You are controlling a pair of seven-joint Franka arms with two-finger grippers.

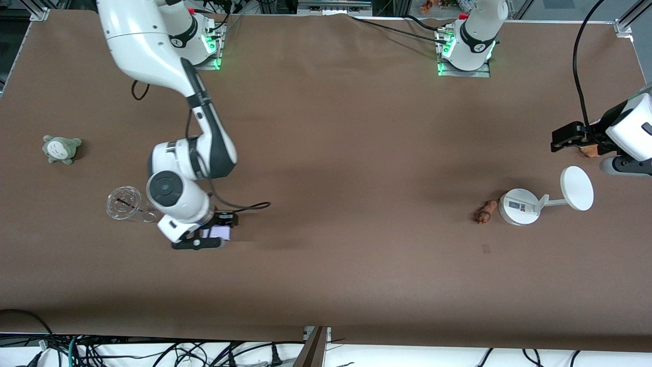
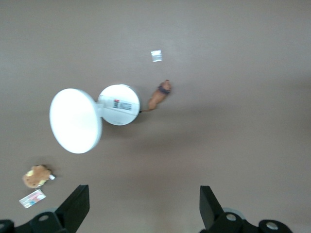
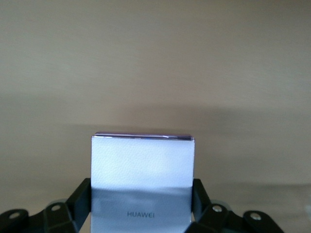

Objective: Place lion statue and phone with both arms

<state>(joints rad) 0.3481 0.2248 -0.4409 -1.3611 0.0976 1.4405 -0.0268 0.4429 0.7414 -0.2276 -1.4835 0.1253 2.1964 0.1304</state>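
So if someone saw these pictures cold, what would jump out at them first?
Probably the right gripper, low over the table beside a clear glass, with the pale lavender phone clamped between its fingers. Next, the white round-based stand with its disc toward the left arm's end, the small lion statue lying right beside its base. The left gripper hangs open above them, holding nothing.
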